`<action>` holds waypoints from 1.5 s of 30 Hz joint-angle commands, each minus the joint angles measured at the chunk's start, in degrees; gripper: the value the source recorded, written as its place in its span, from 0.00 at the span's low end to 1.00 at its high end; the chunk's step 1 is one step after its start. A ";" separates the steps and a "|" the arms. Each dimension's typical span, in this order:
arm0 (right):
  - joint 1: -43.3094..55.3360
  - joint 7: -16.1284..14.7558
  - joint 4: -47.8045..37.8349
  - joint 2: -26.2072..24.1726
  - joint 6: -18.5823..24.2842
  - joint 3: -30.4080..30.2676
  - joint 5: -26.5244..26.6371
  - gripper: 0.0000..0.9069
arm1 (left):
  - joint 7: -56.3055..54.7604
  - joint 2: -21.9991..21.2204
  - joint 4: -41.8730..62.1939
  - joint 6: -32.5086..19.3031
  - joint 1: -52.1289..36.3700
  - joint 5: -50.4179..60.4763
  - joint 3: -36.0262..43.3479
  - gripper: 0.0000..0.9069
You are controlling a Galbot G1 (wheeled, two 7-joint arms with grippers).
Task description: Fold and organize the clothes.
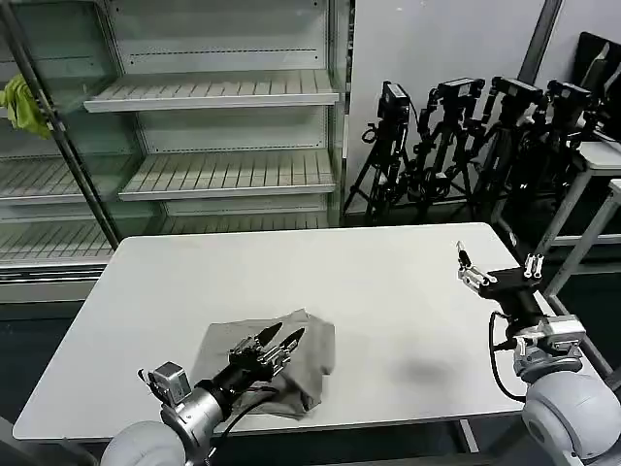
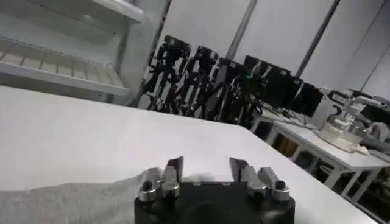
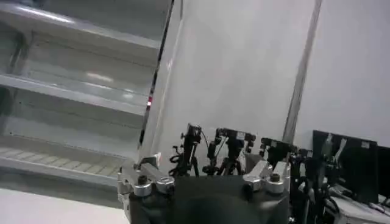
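Note:
One piece of the clothes, a light grey shirt (image 1: 312, 357), lies folded into a compact bundle near the front edge of the white table (image 1: 388, 301). My left gripper (image 1: 284, 337) hovers well above the bundle, open, with nothing between its fingers (image 2: 175, 168). In the left wrist view the grey knit (image 2: 67, 204) lies beside and under the left gripper (image 2: 207, 168), with bare table beyond. My right gripper (image 1: 498, 260) is raised above the table's right side, open and empty. The right gripper (image 3: 204, 169) faces the shelves and tripods.
A metal shelving unit (image 1: 213, 92) stands behind the table, with a yellow-green rag (image 1: 21, 102) hanging at its left. Black camera tripods (image 1: 456, 146) crowd the back right. More tables (image 1: 597, 165) stand to the right. The table's far half and right side are bare.

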 commanded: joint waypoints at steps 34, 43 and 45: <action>1.77 -0.54 3.40 -0.58 0.14 -0.22 2.18 1.00 | -0.03 -4.20 10.68 -1.86 11.36 7.35 -16.83 1.00; 1.37 -0.57 4.27 -0.08 0.01 -0.14 2.11 1.00 | 0.57 -4.00 8.59 -1.47 12.69 7.05 -16.02 1.00; 1.28 -0.58 4.41 -0.08 -0.01 -0.06 2.12 1.00 | 0.66 -4.09 7.85 -1.40 12.84 6.99 -15.79 0.88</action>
